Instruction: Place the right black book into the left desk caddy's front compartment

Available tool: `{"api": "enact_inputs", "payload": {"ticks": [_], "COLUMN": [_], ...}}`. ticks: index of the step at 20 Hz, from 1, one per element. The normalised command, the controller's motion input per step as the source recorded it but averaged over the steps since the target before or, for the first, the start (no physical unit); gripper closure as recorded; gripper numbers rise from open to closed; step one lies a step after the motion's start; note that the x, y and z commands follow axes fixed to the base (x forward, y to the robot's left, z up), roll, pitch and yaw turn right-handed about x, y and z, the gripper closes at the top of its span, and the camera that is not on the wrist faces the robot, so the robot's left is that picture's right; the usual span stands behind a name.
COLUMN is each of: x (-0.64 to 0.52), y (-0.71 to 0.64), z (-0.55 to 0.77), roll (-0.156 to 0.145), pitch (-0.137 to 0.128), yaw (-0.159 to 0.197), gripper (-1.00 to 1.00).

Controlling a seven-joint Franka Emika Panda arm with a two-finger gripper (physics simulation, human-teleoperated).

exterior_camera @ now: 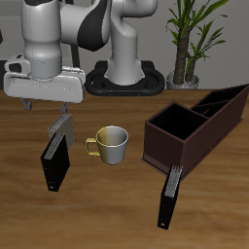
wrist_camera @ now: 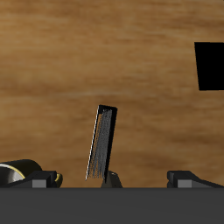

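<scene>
The right black book (exterior_camera: 55, 163) is a plain black slab standing upright on the table beside the mug. My gripper (exterior_camera: 61, 130) hangs directly over its top edge with the jaws open and nothing held. In the wrist view the book (wrist_camera: 102, 144) shows edge-on between the spread fingers of the gripper (wrist_camera: 115, 180). I cannot tell whether a finger touches the book. The left desk caddy (exterior_camera: 185, 146) is a long dark maroon box standing well away from the gripper, across the table past the mug. Its three compartments are empty.
A pale yellow mug (exterior_camera: 110, 144) stands between the book and the caddy, and also shows in the wrist view (wrist_camera: 16, 173). A slimmer black book with a pale page strip (exterior_camera: 169, 196) stands by the caddy's near corner. A potted plant (exterior_camera: 191, 39) is behind. A black patch (wrist_camera: 210, 66) lies on the table.
</scene>
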Motion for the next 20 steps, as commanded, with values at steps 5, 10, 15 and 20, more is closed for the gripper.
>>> {"api": "enact_inputs", "payload": {"ticks": [5, 10, 15, 20], "x": [0.10, 0.09, 0.09, 0.00], "y": [0.02, 0.04, 0.01, 0.04], "z": [-0.12, -0.14, -0.17, -0.18], "roll": [-0.010, -0.012, -0.005, 0.007], "pitch": [-0.010, 0.019, 0.018, 0.010], "yaw": [-0.027, -0.036, -0.009, -0.006], "gripper": [-1.00, -1.00, -1.00, -1.00]}}
